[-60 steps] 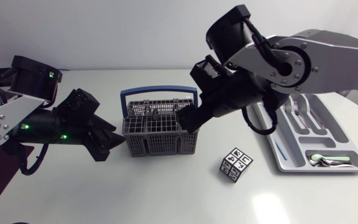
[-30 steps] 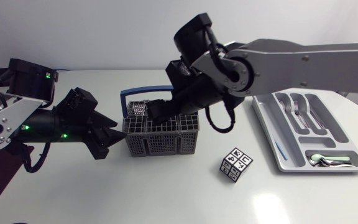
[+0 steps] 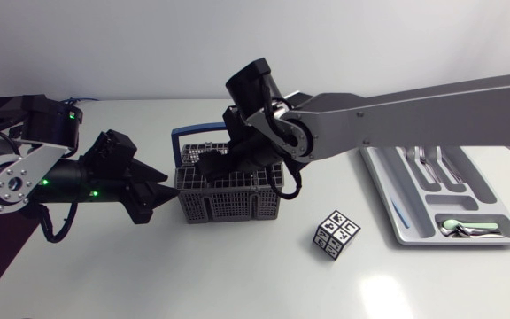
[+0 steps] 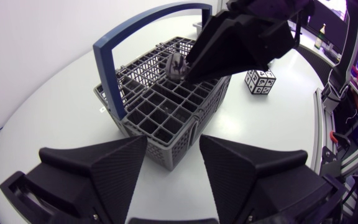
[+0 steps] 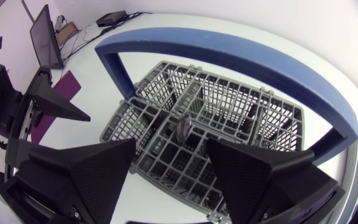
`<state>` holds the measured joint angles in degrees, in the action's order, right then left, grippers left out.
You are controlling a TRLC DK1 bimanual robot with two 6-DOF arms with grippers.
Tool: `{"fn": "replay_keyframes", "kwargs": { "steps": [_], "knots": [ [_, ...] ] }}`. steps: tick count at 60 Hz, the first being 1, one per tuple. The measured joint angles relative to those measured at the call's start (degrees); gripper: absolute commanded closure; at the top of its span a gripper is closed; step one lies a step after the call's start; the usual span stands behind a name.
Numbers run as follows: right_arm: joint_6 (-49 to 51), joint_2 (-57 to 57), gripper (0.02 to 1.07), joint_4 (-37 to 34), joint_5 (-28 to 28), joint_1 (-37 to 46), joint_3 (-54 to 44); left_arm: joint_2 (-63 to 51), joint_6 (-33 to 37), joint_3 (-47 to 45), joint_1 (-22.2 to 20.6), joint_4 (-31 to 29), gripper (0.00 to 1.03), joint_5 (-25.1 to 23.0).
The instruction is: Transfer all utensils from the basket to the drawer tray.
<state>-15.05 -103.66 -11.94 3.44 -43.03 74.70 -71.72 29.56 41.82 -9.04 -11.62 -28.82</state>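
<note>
The grey wire basket (image 3: 228, 190) stands on the white worktop (image 3: 149, 275) a little left of the frame's centre, its blue handle (image 3: 224, 130) arching over it. The right arm comes in from the right edge and reaches across the middle. The right end effector (image 3: 204, 165) hangs over the left part of the basket, under the handle.

In the right wrist view the right end effector (image 5: 170, 143) is open, its two fingers well apart and holding nothing. Ahead of the gap, the dark grey end of a utensil (image 5: 183, 127) stands up from one of the basket's middle compartments. I cannot tell whether a finger touches it.

The left end effector (image 3: 165, 195) is at the centre left of the frame, just beside the basket's left wall. In the left wrist view the left end effector (image 4: 173, 142) is also open and empty, with the basket's near corner ahead of the gap.

The drawer tray (image 3: 395, 211) lies at the right of the frame. It holds forks (image 3: 428, 159) in its upper compartments and spoons (image 3: 463, 229) in its lowest one. A black-and-white patterned cube (image 3: 336, 234) sits below and between the basket and the tray.
</note>
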Motion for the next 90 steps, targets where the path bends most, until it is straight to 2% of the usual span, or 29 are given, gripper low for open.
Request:
{"fn": "replay_keyframes", "kwargs": {
  "steps": [13, 23, 33, 90],
  "knots": [
    [-0.22, -1.18, 0.59, 3.87, -0.90, 0.00, -0.02, -0.48, 0.76, -0.81, 0.04, 0.83, 0.44, -0.98],
    [-0.22, -2.21, 0.81, 5.97, -1.18, 0.00, -0.07, -0.76, 1.16, -0.96, 0.74, 1.14, 0.44, -2.23],
    [-0.22, -2.93, 0.97, 6.67, -1.18, 0.07, -0.13, -0.76, 1.16, -1.49, 0.90, 1.25, 0.44, -2.45],
    [-0.15, 1.99, 0.98, 12.20, 1.42, 0.11, -6.21, 0.50, 1.16, -3.91, 0.90, 1.25, 0.44, -2.45]
  ]
}}
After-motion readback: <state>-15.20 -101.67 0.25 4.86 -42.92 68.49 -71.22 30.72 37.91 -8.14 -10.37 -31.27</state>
